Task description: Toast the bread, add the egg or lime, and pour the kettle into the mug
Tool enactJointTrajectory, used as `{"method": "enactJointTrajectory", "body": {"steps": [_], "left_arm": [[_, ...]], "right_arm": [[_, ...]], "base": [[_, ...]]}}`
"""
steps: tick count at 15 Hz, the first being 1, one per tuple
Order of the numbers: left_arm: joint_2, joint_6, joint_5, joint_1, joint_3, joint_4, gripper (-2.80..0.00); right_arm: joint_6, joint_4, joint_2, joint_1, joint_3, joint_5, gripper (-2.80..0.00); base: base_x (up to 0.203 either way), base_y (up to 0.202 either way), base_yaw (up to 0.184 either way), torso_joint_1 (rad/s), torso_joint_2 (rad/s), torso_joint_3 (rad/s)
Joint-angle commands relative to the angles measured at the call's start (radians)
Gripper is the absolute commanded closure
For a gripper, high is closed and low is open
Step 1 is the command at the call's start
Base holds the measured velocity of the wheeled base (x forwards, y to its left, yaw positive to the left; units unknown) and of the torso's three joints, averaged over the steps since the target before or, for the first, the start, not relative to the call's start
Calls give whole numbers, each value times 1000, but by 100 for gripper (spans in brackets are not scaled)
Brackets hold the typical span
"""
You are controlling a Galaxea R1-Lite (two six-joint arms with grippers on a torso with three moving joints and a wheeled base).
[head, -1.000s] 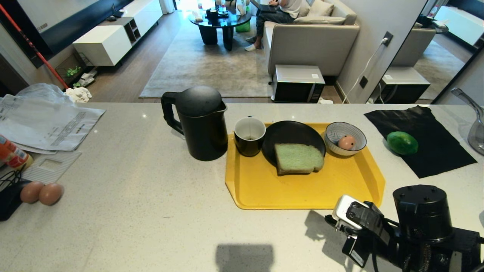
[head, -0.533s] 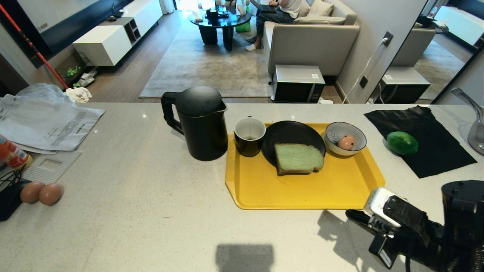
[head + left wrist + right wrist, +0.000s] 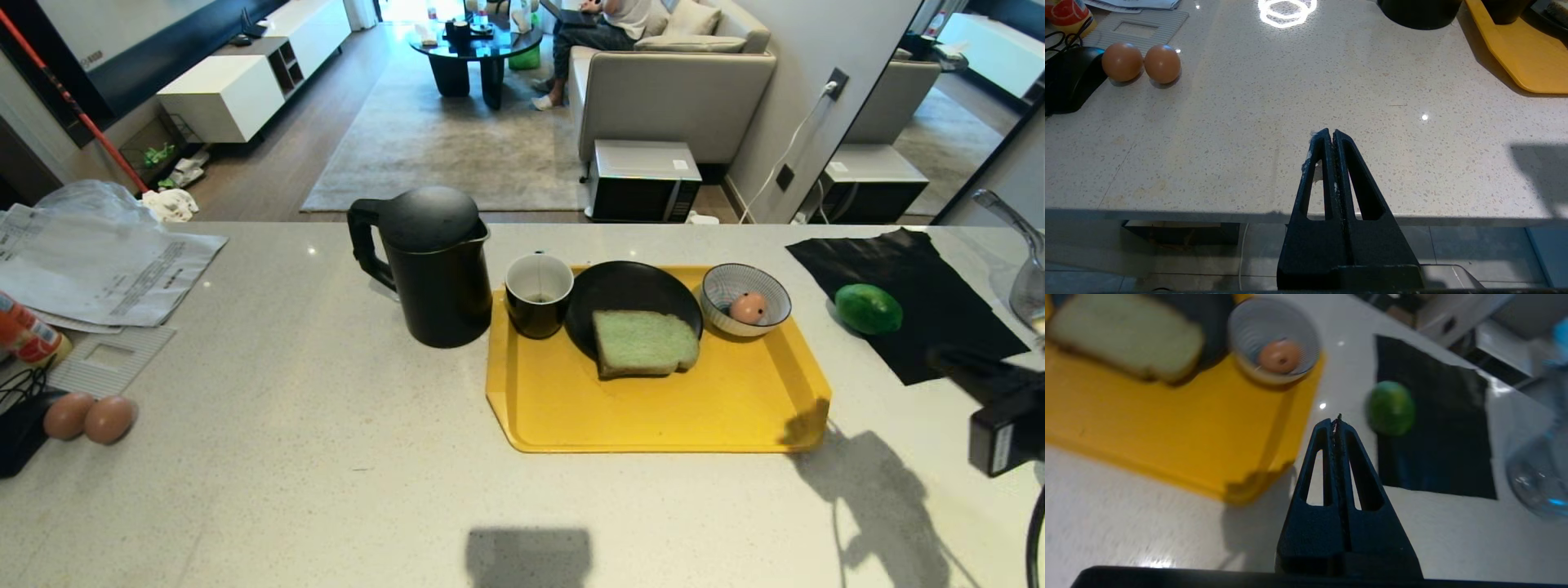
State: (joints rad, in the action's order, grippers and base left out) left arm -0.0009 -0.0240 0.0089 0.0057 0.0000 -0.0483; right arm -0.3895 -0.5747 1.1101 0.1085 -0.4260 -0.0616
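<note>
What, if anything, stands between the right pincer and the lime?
Nothing visible: the shut right pincer hangs above bare counter beside the tray's corner, with the lime on the black cloth just ahead.

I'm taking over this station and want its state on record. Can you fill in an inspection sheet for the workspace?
Surface: pale speckled counter, bare in front.
Job's things: kettle left of yellow tray; mug, bread on black plate, egg in striped bowl; lime on black cloth.
Clutter: papers, two brown eggs, glass vessel.
Hands: left hand shut, at counter's near edge; right hand shut, empty, above counter near lime.
Cables: black cord, far left.
Surroundings: living room, person on sofa.
</note>
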Motion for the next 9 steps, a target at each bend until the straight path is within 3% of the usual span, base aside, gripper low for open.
{"method": "enactJointTrajectory", "body": {"steps": [1,3,6,9], "left_arm": [[-1,-1,0,0,17,-1,0],[-1,-1,0,0,17,-1,0],[-1,-1,0,0,17,-1,0],[-1,-1,0,0,17,-1,0]], "right_arm": [[131,0,-152,-69,-61,-61,0],[195,43,-267,-80,-87,-80,0],[257,240,-473,-105,-107,-78,0],[306,372,-660,-165,-45,-39,0]], "base": [[0,0,0,0,0,0],[0,0,0,0,0,0],[0,0,0,0,0,0],[0,0,0,0,0,0]]}}
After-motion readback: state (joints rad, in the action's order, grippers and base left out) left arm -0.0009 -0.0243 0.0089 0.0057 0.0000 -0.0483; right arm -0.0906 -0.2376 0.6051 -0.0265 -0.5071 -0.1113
